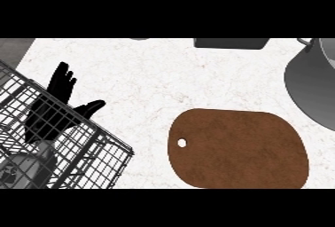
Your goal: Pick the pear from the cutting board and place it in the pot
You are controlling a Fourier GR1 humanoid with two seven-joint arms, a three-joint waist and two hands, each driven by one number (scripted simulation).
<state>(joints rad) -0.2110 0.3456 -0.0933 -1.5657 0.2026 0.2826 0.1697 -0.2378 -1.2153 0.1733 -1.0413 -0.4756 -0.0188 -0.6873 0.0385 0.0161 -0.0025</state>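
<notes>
Bench [163,75]: white speckled top, carrying everything listed below.

Cutting board [239,148]: brown, rounded outline, lying flat toward the near right part of the bench; a small round hole sits by its left edge. Its upper surface is bare brown all over.

Pot [313,84]: grey metal, round, at the right edge of the bench and partly cut off by the view; one handle shows at its far rim. It stands just beyond the far right corner of the cutting board, a narrow strip of bench between them. Only a part of its inside shows, plain grey.

Pear: shows in no part of the view, neither on the cutting board nor in the visible portion of the pot; its whereabouts cannot be told.

Wire rack [52,137]: grey metal grid, tilted across the near left corner of the bench, overlapping the left forearm.

Left hand [56,106]: black, at the left side of the bench, partly behind the wire rack; fingers straight and pointing to the far edge, thumb spread to the right, holding nothing.

Right hand: outside the view.

Dark object [231,42]: flat, dark grey, at the far edge of the bench, cut off by the view; kind cannot be told.
</notes>
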